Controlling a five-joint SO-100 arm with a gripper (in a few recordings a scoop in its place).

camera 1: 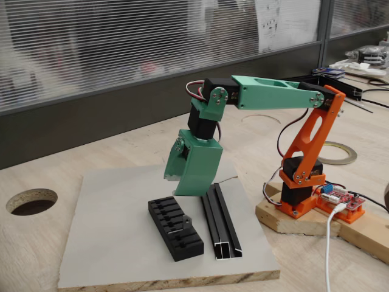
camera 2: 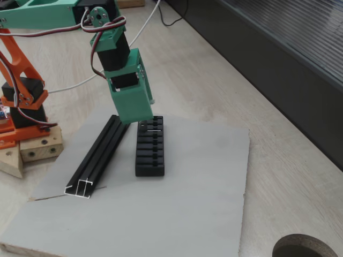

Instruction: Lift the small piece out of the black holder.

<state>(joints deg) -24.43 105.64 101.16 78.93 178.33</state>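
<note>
The black holder (camera 1: 176, 234) (camera 2: 150, 152) lies on a grey board, its slots facing up. The small piece (camera 1: 182, 225) (camera 2: 153, 129), a thin grey metal bracket, sits in one of the slots and sticks up a little. My green gripper (camera 1: 176, 190) (camera 2: 134, 120) points down near the holder's middle, on the side toward the black rail, above the board, not touching the piece. Its jaws are part open with nothing between them.
A long black rail (camera 1: 220, 222) (camera 2: 99, 155) with a silver cut end lies beside the holder on the grey board (camera 1: 115, 243) (camera 2: 203, 187). The arm's orange base (camera 1: 304, 194) stands on a wooden block. A round hole (camera 1: 30, 201) is cut in the table.
</note>
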